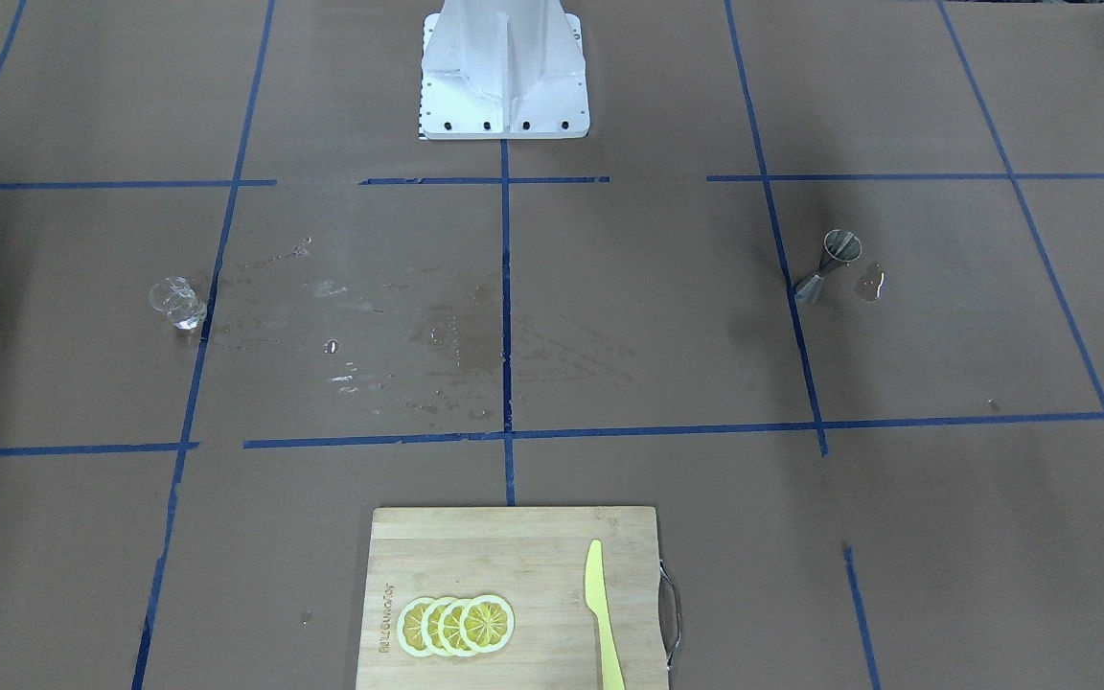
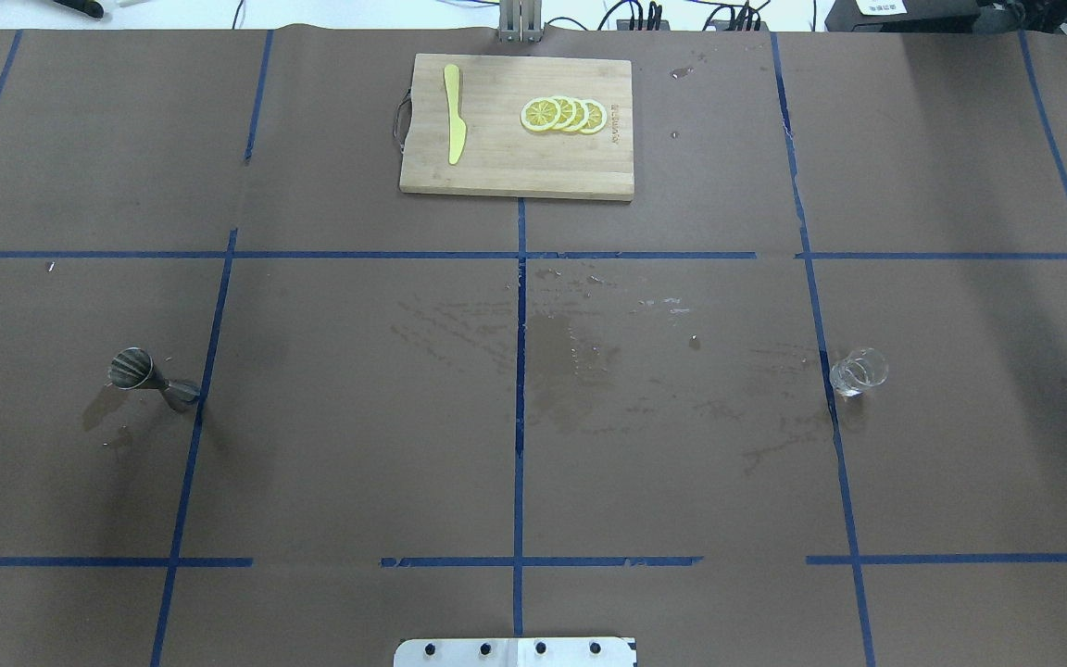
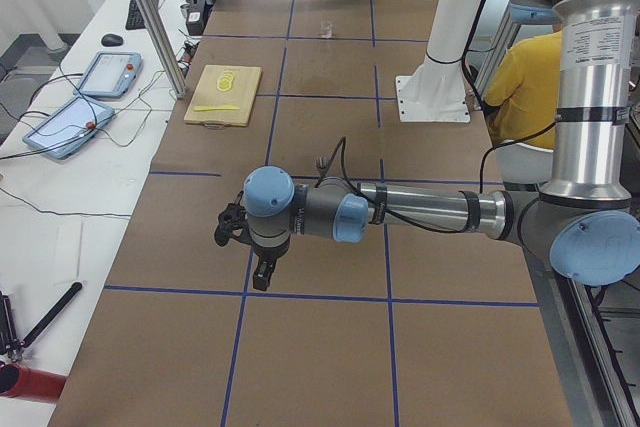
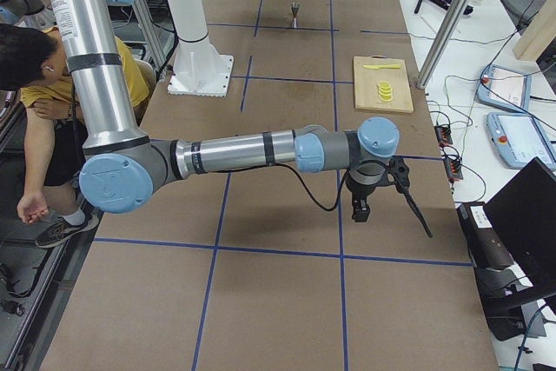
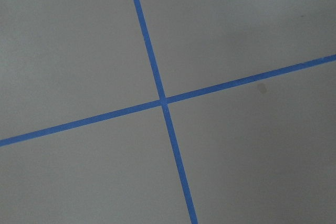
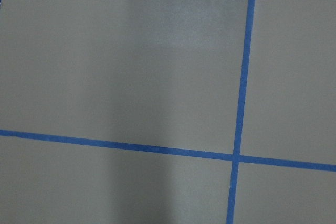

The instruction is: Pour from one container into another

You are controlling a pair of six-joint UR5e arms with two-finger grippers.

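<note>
Two containers stand well apart on the brown paper-covered worktop (image 2: 357,445). A double-cone steel jigger (image 2: 149,378) stands upright toward the edge on the robot's left, and a small clear ribbed glass (image 2: 858,372) stands toward the right edge. Both touch lines of the blue tape grid (image 2: 520,371). The overhead and front views show them and no arm. Only the side views show the left gripper (image 3: 262,280) and the right gripper (image 4: 358,211), each pointing down above the paper near an end of the worktop, and I cannot tell whether either is parted or closed. Both wrist views show only matte paper and crossing tape. The front view alone shows a glossy puddle (image 1: 870,284) just beside the jigger. Wet smears (image 2: 561,361) darken the middle. At the far edge lies a pale bamboo cutting board (image 2: 515,171) carrying overlapping yellow lemon slices (image 2: 563,114) and a flat yellow plastic knife (image 2: 453,125).
</note>
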